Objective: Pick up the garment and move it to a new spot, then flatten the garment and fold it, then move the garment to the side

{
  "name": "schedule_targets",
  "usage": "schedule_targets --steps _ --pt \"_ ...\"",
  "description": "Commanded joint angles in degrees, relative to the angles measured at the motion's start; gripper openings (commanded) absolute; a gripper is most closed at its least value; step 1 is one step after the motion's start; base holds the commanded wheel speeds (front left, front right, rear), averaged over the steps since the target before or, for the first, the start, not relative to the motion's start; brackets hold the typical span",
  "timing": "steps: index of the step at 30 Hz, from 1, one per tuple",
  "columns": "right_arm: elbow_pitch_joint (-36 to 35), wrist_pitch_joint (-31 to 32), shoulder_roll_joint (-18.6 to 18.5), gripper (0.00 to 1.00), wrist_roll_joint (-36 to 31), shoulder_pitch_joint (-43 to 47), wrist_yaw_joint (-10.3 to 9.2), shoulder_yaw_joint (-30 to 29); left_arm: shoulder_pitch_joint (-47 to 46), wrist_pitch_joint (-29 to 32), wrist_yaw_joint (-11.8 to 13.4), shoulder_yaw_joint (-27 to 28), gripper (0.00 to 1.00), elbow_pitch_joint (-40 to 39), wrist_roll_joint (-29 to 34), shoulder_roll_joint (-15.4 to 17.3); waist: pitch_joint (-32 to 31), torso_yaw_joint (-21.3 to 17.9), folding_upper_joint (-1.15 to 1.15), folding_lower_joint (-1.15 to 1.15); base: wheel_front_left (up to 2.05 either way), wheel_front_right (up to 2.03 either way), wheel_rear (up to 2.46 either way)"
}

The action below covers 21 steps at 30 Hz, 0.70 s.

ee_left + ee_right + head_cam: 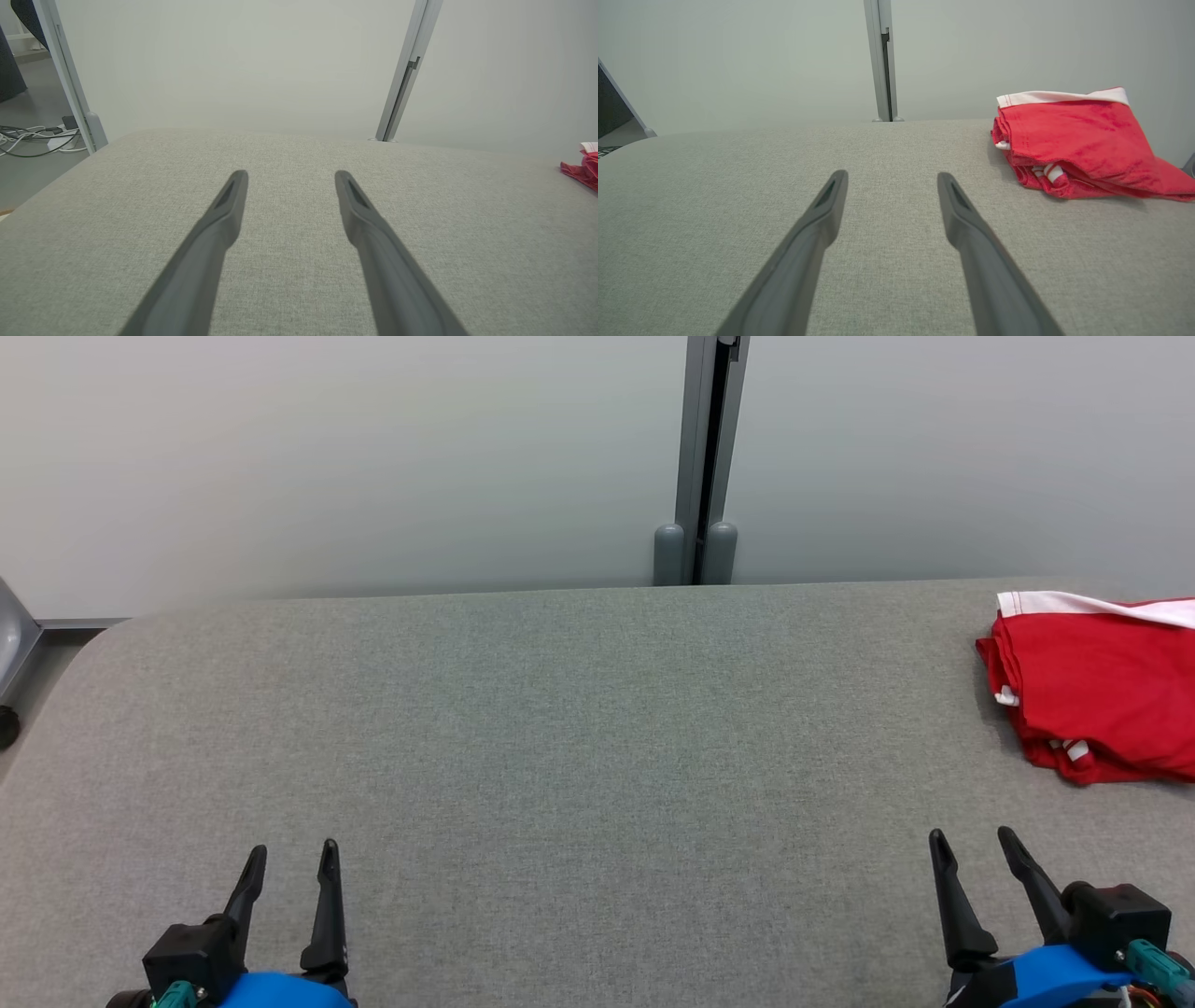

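Grey woven cloth covers the wide table [560,756], and behind it stands a pale partition wall [327,457] with a metal post [705,448] at its seam. The garment [1092,681] lies at the far right of the table, near the back edge. It is well apart from both grippers and runs out of the head view's right side. The left gripper [294,847] sits low at the near left, its two dark fingers spread with nothing between them. The right gripper [971,833] sits at the near right, also spread and empty, with the garment ahead of it and to its right.

I'd judge the garment light and limp, soft cloth that will sag and come unfolded once lifted. It shouldn't slide much on the rough table cover. The best hold looks like the thick stacked edge on its left side, or the white band, where several layers give the fingers something to pinch.

It is bright red and lies in a loose, flattish pile of a few layers. A white band runs along its far edge, and small white bits poke out of the folds.
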Motion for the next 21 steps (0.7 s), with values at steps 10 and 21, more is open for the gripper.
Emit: schedule_targets --steps 10,21 --pt "4.43 0.42 0.44 0.0 0.66 1.21 0.0 0.09 2.42 0.3 0.28 -0.11 0.0 3.5 -0.35 -2.1 0.03 0.04 0.0 0.0 0.0 0.0 0.0" --pt "5.47 1.89 0.52 0.0 10.26 0.03 0.0 -0.24 1.61 2.72 -0.66 1.89 0.0 3.61 -8.43 -3.44 0.1 -0.01 0.0 0.0 0.0 0.0 0.0"
